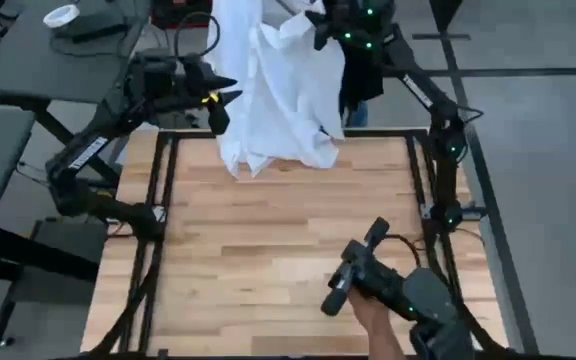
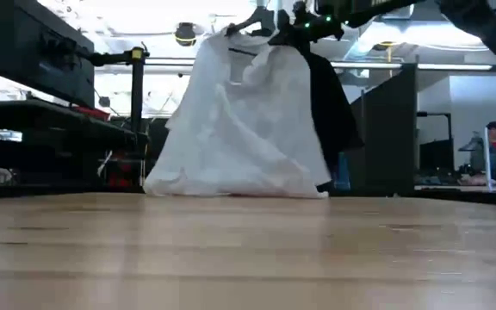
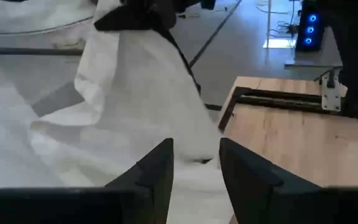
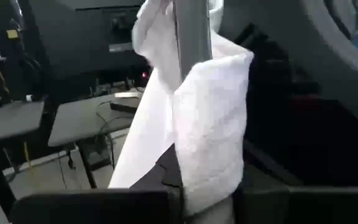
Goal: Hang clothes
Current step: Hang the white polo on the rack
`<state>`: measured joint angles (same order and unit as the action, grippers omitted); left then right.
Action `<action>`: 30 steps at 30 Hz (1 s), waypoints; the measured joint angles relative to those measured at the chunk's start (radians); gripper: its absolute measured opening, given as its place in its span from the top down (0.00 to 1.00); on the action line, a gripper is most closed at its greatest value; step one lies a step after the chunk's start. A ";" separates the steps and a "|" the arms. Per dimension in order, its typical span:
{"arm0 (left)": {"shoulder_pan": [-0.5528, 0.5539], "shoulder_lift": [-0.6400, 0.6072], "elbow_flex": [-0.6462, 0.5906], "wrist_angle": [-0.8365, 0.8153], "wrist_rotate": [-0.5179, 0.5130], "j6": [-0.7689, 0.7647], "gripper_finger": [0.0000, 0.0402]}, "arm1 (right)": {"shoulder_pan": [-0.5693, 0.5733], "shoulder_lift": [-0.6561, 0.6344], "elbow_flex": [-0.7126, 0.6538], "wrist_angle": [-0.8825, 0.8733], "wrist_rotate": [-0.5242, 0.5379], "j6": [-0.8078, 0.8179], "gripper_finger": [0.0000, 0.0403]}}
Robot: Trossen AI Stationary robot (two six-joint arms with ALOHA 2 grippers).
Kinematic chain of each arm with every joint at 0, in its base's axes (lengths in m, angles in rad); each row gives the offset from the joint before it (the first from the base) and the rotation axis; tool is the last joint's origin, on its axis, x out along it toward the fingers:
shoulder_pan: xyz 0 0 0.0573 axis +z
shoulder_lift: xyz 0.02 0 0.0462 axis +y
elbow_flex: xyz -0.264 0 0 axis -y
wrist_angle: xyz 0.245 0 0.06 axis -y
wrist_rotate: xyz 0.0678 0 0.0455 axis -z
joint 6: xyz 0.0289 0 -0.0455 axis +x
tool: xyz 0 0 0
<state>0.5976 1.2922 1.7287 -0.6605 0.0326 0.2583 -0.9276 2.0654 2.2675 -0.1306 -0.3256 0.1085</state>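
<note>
Left gripper (image 1: 220,98), jaws apart and empty, hovers high above the table's (image 1: 298,250) far edge, just beside the white top (image 1: 278,90). It hangs lengthwise from the right gripper (image 1: 320,32), pinched on its top, hem brushing the far edge.

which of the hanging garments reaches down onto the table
The white top: its hem bunches on the table's far edge. The black top behind it hangs beyond that edge.

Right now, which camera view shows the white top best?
The low view: the white top hangs full length, hem at the table. The high view foreshortens it; the left wrist view shows only folds; the right wrist view shows a bunched part.
</note>
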 joint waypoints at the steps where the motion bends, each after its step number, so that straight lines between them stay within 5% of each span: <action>1: 0.000 0.000 0.000 -0.001 0.000 -0.006 0.72 | -0.004 0.008 0.000 0.006 0.000 0.001 0.93; 18: 0.000 0.001 0.000 -0.004 -0.005 -0.032 0.72 | 0.002 0.113 0.000 0.198 -0.017 0.097 0.93; 30: 0.001 -0.005 0.000 -0.035 -0.065 -0.060 0.72 | 0.011 -0.074 0.000 -0.362 -0.008 -0.196 0.93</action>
<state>0.5983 1.2873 1.7287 -0.6960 -0.0325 0.1982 -0.9168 1.9917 2.2673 -0.4928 -0.3340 -0.0873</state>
